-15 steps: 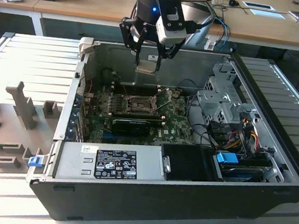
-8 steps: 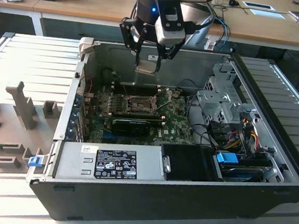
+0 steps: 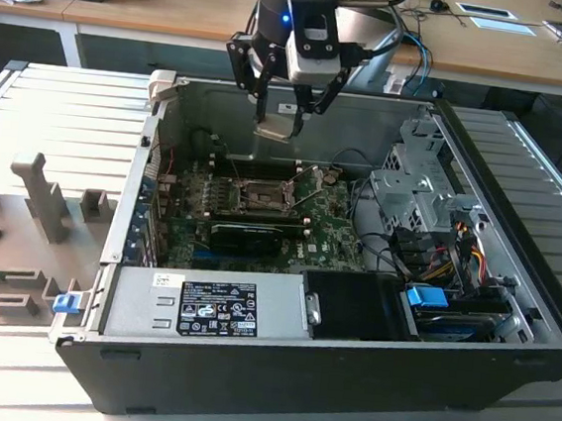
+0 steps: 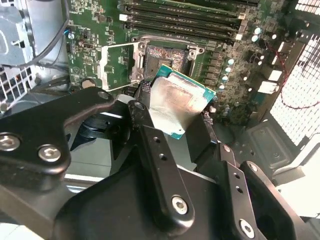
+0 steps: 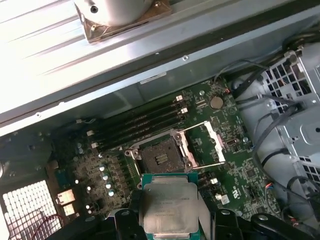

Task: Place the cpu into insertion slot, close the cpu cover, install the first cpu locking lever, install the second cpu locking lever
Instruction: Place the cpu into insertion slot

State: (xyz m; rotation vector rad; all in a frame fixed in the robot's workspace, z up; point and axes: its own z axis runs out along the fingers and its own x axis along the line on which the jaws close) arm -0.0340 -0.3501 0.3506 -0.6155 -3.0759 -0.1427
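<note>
I've got the pincer clenched on the cpu, which both wrist views show gripped by its edges between the two fingers, silver top in sight. In the exterior view the cpu hangs in the air over the open case, clear of the green board, with the slot at about 6 o'clock from it. The slot lies bare and the cover stands swung open on its 3 o'clock side
</note>
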